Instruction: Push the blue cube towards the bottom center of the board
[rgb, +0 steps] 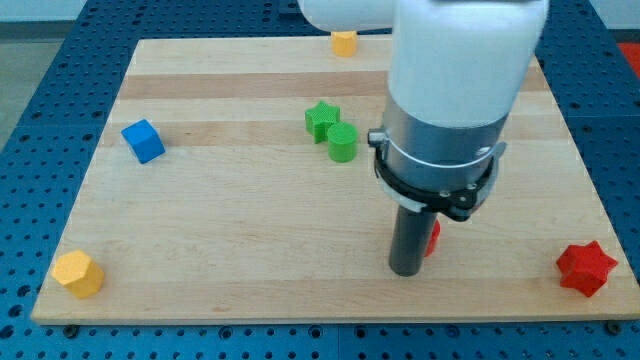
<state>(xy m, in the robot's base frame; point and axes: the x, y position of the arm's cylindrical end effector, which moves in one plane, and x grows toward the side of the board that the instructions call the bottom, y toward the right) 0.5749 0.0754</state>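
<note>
The blue cube (143, 140) sits near the view's left edge of the wooden board (250, 230), in its upper half. My tip (405, 270) rests on the board at the lower right of centre, far to the right of the blue cube and not touching it. A red block (433, 237) shows just behind the rod, mostly hidden by it; its shape cannot be made out.
A green star (321, 119) and a green cylinder (342, 143) touch each other near the top centre. A yellow block (344, 43) is at the top edge. A yellow hexagonal block (78, 273) sits at the bottom left corner. A red star (586, 268) is at the bottom right.
</note>
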